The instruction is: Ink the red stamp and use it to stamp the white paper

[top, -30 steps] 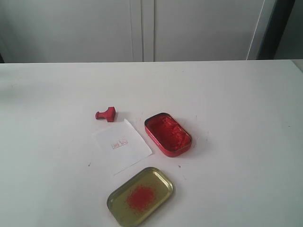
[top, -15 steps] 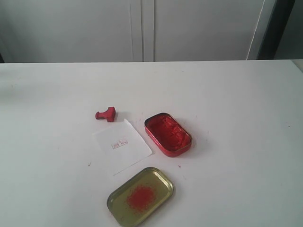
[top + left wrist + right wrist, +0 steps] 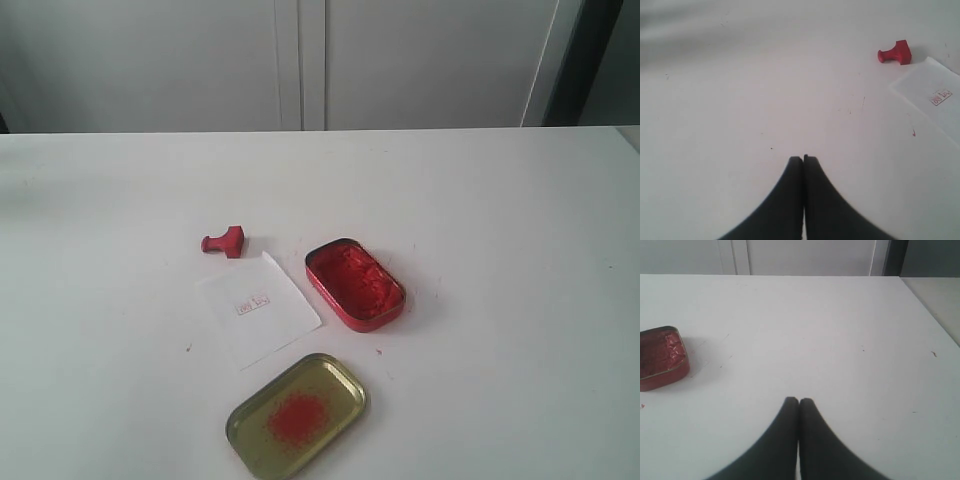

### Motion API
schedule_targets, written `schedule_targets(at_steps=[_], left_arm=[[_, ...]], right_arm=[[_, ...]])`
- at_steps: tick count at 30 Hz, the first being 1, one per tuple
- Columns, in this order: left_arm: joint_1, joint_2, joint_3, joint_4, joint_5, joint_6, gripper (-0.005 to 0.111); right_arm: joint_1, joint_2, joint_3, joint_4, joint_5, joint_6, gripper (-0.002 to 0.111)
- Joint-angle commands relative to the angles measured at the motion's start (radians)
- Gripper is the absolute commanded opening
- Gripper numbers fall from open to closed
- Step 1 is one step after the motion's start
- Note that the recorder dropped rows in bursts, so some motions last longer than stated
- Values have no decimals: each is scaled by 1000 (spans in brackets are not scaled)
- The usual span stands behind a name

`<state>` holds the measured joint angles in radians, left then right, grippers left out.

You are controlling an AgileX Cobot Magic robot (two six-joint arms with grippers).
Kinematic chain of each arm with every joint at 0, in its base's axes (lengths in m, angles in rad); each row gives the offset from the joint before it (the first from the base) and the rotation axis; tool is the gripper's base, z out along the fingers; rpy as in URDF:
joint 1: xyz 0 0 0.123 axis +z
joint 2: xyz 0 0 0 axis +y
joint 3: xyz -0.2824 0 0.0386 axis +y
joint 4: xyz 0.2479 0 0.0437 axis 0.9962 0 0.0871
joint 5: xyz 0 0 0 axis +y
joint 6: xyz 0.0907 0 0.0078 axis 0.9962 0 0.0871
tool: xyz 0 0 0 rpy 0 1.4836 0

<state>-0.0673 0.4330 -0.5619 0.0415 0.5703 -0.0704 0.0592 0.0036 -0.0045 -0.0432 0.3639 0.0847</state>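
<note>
Left end effector [image 3: 803,159] is hovering over bare tabletop [image 3: 500,200] with jaws pressed together, gripping nothing; right end effector [image 3: 799,401] is doing the same, jaws closed and empty, with the red ink tin [image 3: 661,357] off to one side of it. Neither arm is showing in the exterior view. Landmark is the red ink tin: the red stamp [image 3: 224,242] is lying on its side, left of the tin and a bit farther back, apart from it and not on the paper. The white paper [image 3: 260,308] is lying flat just left of the tin, its corner very close to the tin wall; contact is too close to call. The paper is already carrying a small red print [image 3: 252,303]. The gold lid [image 3: 297,414] is sitting in front of the tin, well apart. Judging by this, no step is in hand, with the left arm moving and the right arm idling. Another print would be calling for the left end effector opening, grabbing the stamp's handle and uprighting it before dipping into the tin.
</note>
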Motion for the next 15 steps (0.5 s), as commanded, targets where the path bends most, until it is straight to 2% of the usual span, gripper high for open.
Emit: schedule_targets(at_steps=[1,15], left_arm=[[-5,-73,105,16,-64,-2,0],[-5,-311,277,80,-91,-2,0]], right_arm=[[1,-4,4,-6,-14,0,0],[1,-4,4,-6,-14,0,0]])
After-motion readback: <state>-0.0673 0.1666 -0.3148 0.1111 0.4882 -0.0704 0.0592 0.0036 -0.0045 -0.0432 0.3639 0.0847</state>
